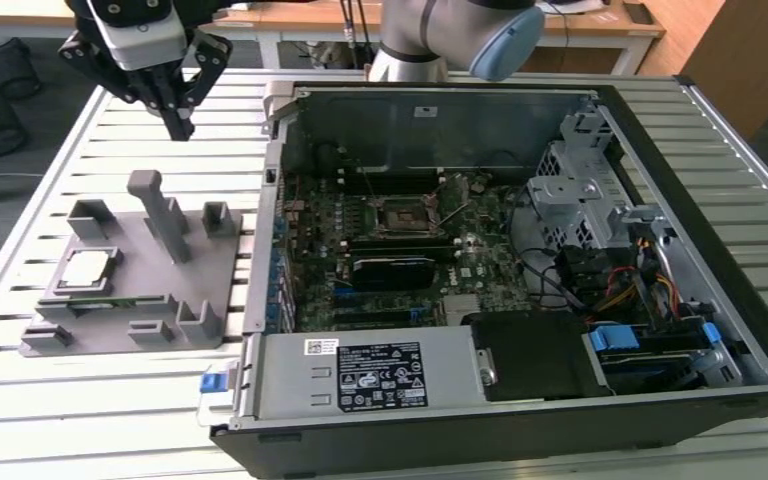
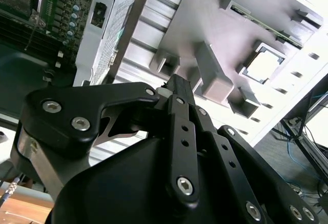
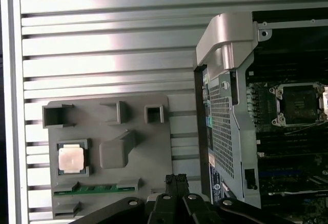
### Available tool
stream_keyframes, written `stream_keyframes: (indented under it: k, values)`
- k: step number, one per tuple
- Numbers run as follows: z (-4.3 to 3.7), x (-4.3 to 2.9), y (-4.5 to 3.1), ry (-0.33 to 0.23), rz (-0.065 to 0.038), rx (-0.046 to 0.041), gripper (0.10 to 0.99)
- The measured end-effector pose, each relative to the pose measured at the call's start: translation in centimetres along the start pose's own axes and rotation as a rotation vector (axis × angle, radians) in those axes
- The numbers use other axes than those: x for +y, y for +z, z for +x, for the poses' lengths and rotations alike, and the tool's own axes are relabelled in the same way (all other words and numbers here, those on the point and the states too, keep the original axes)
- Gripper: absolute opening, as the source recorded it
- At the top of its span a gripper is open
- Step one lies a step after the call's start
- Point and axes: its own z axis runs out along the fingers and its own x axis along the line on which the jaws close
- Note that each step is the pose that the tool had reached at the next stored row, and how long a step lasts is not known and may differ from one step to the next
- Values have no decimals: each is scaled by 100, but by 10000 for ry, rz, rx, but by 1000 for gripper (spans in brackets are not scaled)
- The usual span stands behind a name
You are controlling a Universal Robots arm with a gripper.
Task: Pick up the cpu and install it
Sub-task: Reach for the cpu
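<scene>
Claw (image 1: 179, 128) clenched, fingertips pressed together with nothing between them; it hangs in the air over the slatted metal surface (image 1: 91, 400), clear of everything. The cpu (image 1: 87, 268), a small square chip with a silvery top, lies flat in a square pocket of the grey holder block (image 1: 211, 300), on the block's side toward the exterior view's left. It is well apart from the claw: in the exterior view the claw tip sits higher in the picture, past the block's far edge and a bit toward the exterior view's right of the chip. No contact. In both wrist views the cpu (image 3: 70, 159) (image 2: 261, 66) shows seated in its pocket, with the shut claw tip (image 3: 176, 179) (image 2: 177, 83) off to one side over the block's edge. A long green memory stick (image 1: 104, 302) lies in a slot just beside the chip's pocket, on the near side. An upright post rises from the middle of the block. To the exterior view's right of the block lies an open computer case (image 1: 704, 120) on its side, motherboard exposed, with the square socket frame (image 1: 400, 213) near the board's middle holding no chip.
</scene>
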Motion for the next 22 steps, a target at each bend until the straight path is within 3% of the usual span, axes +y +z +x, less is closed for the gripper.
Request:
stream_keyframes:
  k: [22]
  values:
    - [249, -20, 24, 2, 4, 51, 106]
